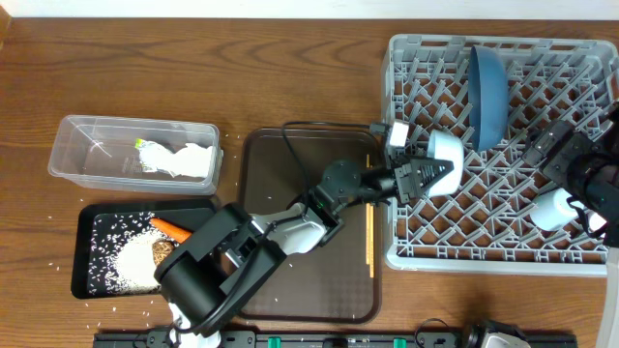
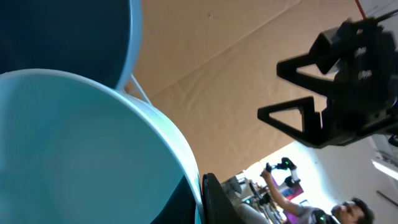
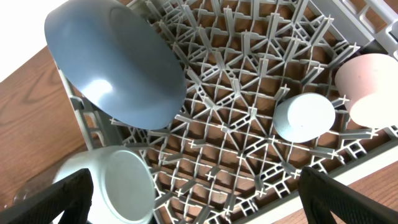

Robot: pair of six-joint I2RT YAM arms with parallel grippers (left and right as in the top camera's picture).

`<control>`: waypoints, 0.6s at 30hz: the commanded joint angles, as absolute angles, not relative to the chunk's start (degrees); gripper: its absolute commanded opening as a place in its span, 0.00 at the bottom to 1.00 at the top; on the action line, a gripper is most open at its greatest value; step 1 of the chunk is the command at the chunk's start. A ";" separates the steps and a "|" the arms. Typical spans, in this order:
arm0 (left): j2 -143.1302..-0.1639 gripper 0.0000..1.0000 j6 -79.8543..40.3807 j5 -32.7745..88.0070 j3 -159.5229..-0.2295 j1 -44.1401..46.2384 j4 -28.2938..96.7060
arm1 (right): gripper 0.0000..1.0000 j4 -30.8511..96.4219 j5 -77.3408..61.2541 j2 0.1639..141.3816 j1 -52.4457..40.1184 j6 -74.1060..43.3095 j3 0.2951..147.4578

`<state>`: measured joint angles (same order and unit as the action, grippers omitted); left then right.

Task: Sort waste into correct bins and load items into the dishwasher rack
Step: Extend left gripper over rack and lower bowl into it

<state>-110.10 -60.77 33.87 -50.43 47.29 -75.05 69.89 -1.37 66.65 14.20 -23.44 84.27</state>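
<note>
On the table's right side, grey rack (image 1: 484, 259) holds blue plate (image 1: 488, 92) on edge at the back. Left gripper (image 1: 435, 176), clamped shut on white bowl (image 1: 447, 155), keeps it at the rack's left part, near the plate. Right gripper (image 3: 199, 208) hangs wide open, empty, above blue cup (image 3: 305, 117) and pink cup (image 3: 372, 87). Chopsticks (image 1: 369, 227) lie on brown tray (image 1: 309, 280), just beside the rack.

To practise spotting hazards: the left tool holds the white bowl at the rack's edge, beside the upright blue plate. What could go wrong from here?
1. The white bowl in the left tool is close to the upright blue plate; lowering it could knock the plate over.
2. It is by the dishwasher rack's left wall, so released here it may catch the rim and tip out.
3. The chopsticks lie below the left arm; a low retreat might sweep them.
</note>
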 commanded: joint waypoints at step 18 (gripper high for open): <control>-114.26 0.35 -64.38 33.80 -52.16 47.46 -78.00 | 0.98 70.28 -1.48 66.78 15.40 -22.63 84.53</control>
